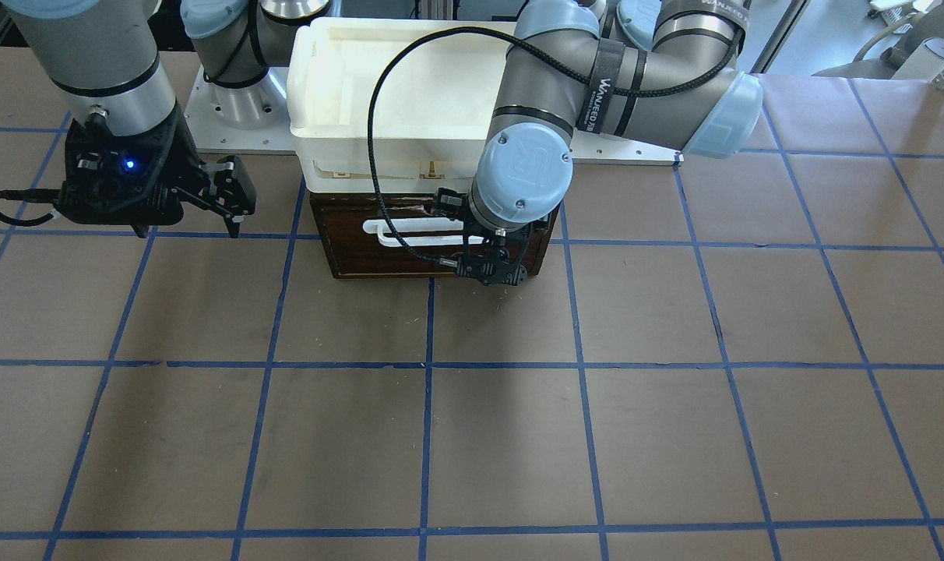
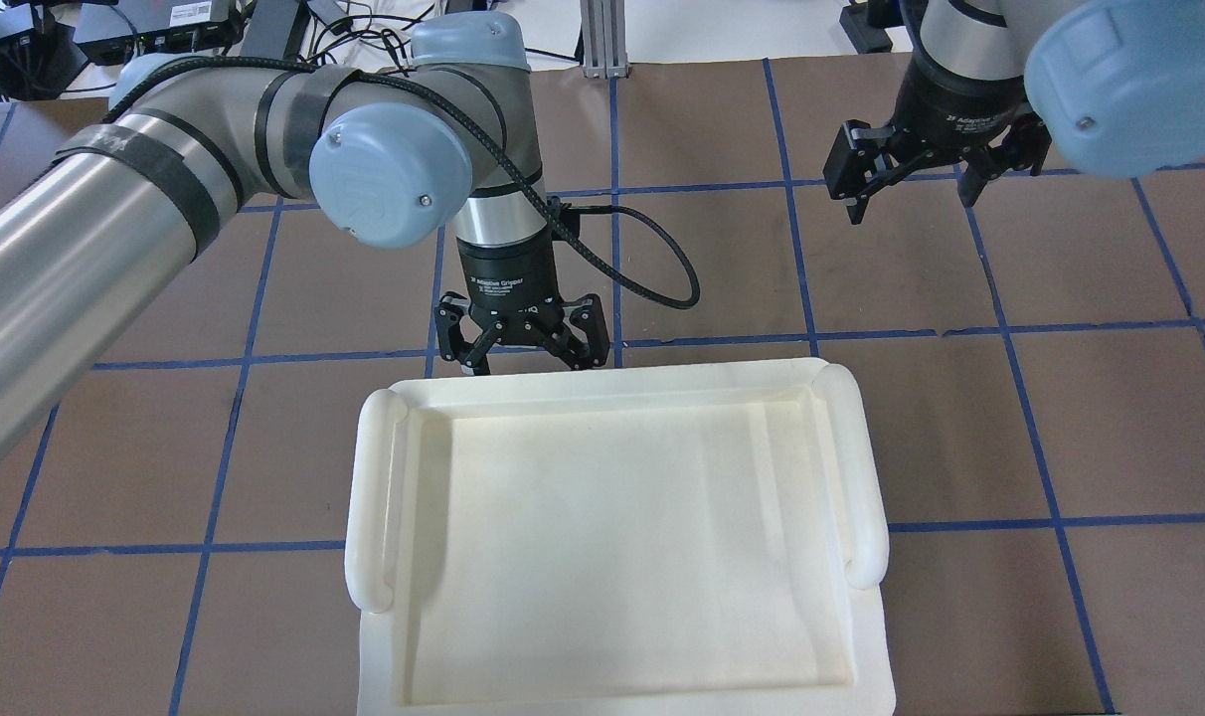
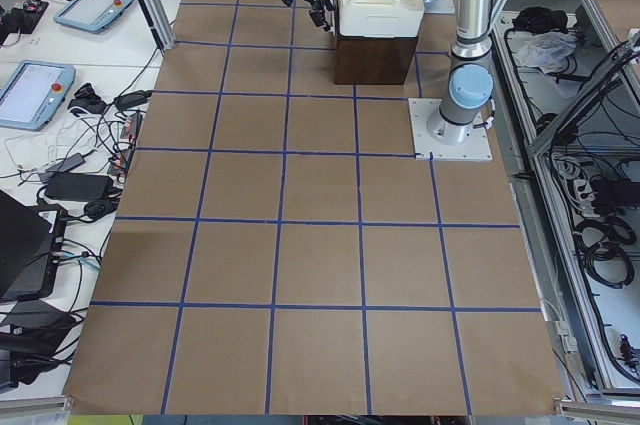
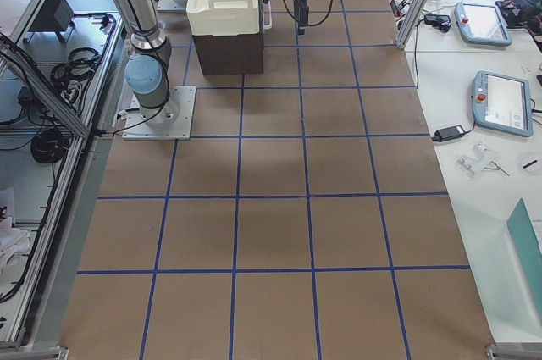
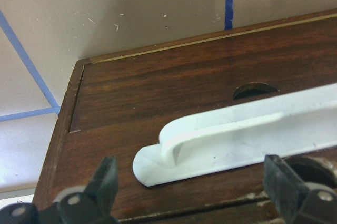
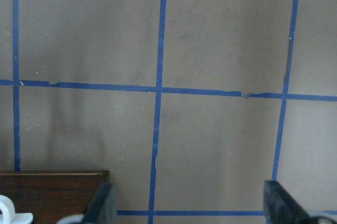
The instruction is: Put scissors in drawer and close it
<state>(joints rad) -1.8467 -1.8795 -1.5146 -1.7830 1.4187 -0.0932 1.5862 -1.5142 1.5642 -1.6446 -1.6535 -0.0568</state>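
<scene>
The drawer (image 1: 355, 253) is pushed in. Its dark brown front panel lies flush with the dark wooden cabinet (image 3: 372, 63), which stands on the worktop (image 1: 674, 405) directly in front of the robot's base. The drawer's wide white bar handle (image 1: 390, 232) runs across the panel, and one rounded end of it is plain in the left wrist view. A white foam tray (image 2: 372, 497) sits on top of the cabinet and overhangs it in the overhead view. The left tool (image 2: 525, 360) is positioned at the drawer front, on the robot's left portion of the panel, pointing down and toward the panel. Its jaws are spread wide and grip nothing. In the left wrist view the two black fingertips (image 5: 105, 179) stand either side of the handle's end, close to the wood. Whether either one touches the panel cannot be told. A black braided cable (image 2: 667, 264) loops out from the left wrist. The right tool (image 2: 911, 197) hangs above bare worktop, well apart from the cabinet on the robot's right. Its jaws are likewise spread and hold nothing. The right wrist view shows brown covering crossed by blue tape lines (image 6: 158, 89), with a corner of the cabinet at its lower left edge. The side views show the arms at the far end of the worktop.
</scene>
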